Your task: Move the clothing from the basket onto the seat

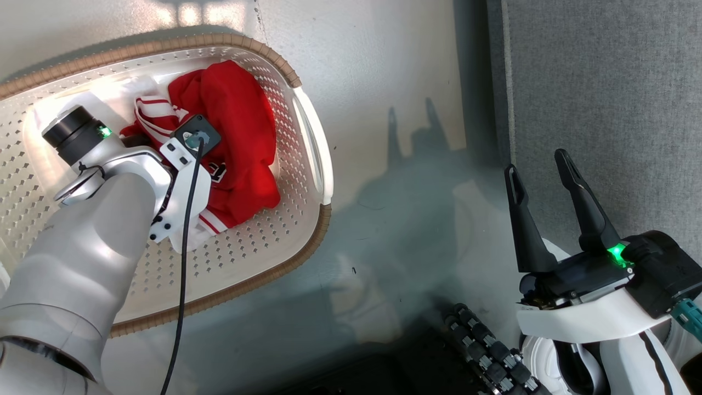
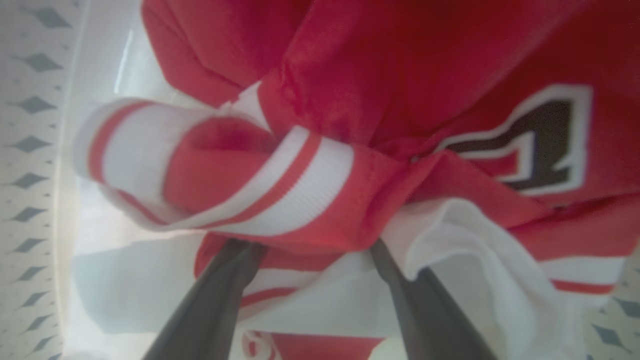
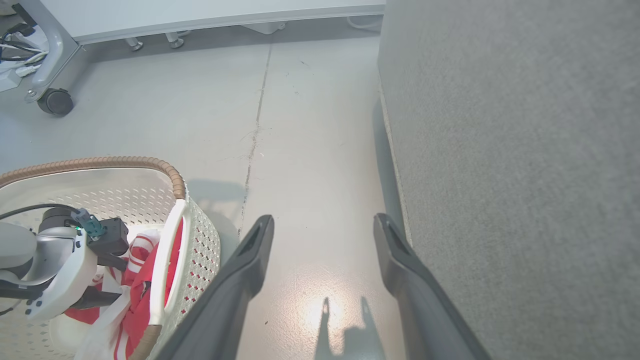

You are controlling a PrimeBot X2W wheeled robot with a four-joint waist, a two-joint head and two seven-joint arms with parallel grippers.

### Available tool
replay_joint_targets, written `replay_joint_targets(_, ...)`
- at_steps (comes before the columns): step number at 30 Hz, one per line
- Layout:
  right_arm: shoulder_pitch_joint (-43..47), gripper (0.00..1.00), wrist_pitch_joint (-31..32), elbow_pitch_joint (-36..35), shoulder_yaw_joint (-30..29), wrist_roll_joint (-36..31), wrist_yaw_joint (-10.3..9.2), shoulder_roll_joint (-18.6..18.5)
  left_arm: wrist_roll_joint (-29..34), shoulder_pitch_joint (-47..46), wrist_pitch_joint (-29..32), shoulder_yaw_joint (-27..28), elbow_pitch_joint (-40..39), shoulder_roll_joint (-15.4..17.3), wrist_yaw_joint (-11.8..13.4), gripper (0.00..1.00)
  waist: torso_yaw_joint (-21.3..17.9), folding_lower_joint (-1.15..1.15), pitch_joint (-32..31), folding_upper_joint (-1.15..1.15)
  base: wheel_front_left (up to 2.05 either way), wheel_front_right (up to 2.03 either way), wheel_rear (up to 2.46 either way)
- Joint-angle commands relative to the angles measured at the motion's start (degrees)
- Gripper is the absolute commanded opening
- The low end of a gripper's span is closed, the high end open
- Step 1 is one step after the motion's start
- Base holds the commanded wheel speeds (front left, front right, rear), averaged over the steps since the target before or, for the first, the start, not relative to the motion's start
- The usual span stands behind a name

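Head view is showing the basket [image 1: 315, 164] standing on the floor [image 1: 384, 82] at left, red-and-white clothing [image 1: 236, 109] lying inside. Left gripper [image 2: 314, 245] is reaching into it, jaws spread wide, tips touching the clothing, nothing clamped. Right gripper [image 1: 536, 162] is hovering open, empty, beside the seat [image 1: 603, 82] at right.

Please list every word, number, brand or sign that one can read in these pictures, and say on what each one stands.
No text can be read for certain.
On the red garment in the basket: a black character edged in white, folded and blurred, unreadable.
Lower on it: a red and white mark, cut off, unreadable.
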Motion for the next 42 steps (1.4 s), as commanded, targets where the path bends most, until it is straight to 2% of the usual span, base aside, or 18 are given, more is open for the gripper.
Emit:
replay_joint_targets(1,0.4,1.0,-0.3,0.1,0.1,0.2,0.02,-0.1,-0.6,1.1,2.1,-0.7,1.8,2.5,0.1,0.0,0.0,0.0,0.0,0.0,0.0,0.0,0.0)
replay_joint_targets(11,-1.9,1.0,-0.3,0.9,0.5,0.4,0.02,-0.1,-4.6,0.8,0.9,-3.3,1.7,3.1,0.2,0.0,0.1,0.0,-0.1,0.0,0.0,0.0,0.0)
replay_joint_targets(21,-6.3,1.0,-0.3,1.8,-0.1,-0.6,0.02,-0.2,-8.8,-1.4,-3.8,-6.1,1.0,2.3,0.1,0.0,1.1,0.0,-2.3,0.0,0.0,0.0,0.0)
replay_joint_targets(33,-5.0,1.0,-0.3,5.0,-4.2,-5.9,0.02,-0.2,-15.1,5.4,-12.7,-8.9,0.1,-3.3,0.1,0.0,7.7,0.0,-15.9,0.0,0.0,0.0,0.0)
replay_joint_targets(42,-1.7,1.0,-0.3,7.6,-6.4,-8.7,0.02,-0.2,-21.1,11.8,-22.6,-6.9,-0.4,-6.4,0.6,0.0,12.5,0.0,-28.6,0.0,0.0,0.0,0.0)
